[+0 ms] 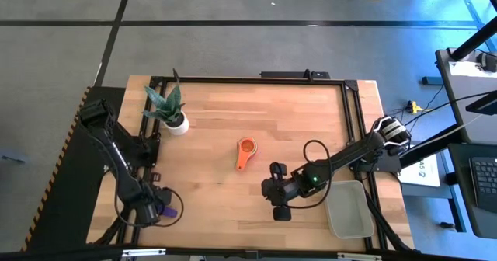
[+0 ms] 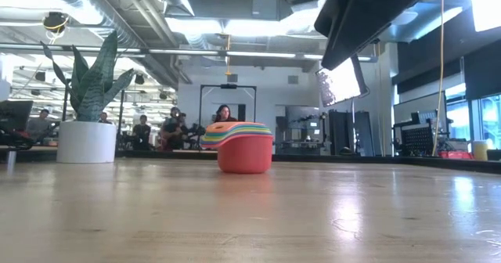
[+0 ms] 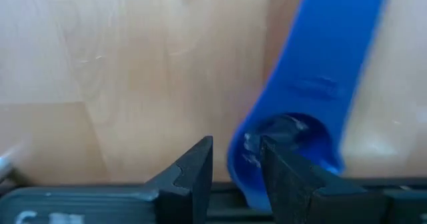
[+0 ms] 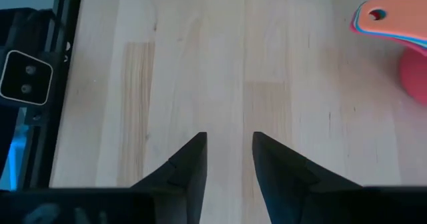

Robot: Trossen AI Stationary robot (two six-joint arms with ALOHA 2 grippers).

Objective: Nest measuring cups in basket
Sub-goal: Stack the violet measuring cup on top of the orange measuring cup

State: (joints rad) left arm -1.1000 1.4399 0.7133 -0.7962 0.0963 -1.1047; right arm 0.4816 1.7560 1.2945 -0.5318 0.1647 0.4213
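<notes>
so the left gripper [image 3: 237,167] sits at the table's [image 1: 311,113] near-left corner, fingers parted with a blue measuring cup's rim at one, while the empty, slightly open right gripper [image 4: 229,159] sits between the nested cup stack [image 1: 246,151] and the basket [image 1: 349,209].

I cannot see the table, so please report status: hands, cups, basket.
Left hand at blue cup, near-left. Right hand open, empty, beside basket. Cup stack mid-table, outside basket. Nothing blocking.

Orange cup stack [image 1: 247,148] sits mid-table, basket [image 1: 348,208] apart.
</notes>
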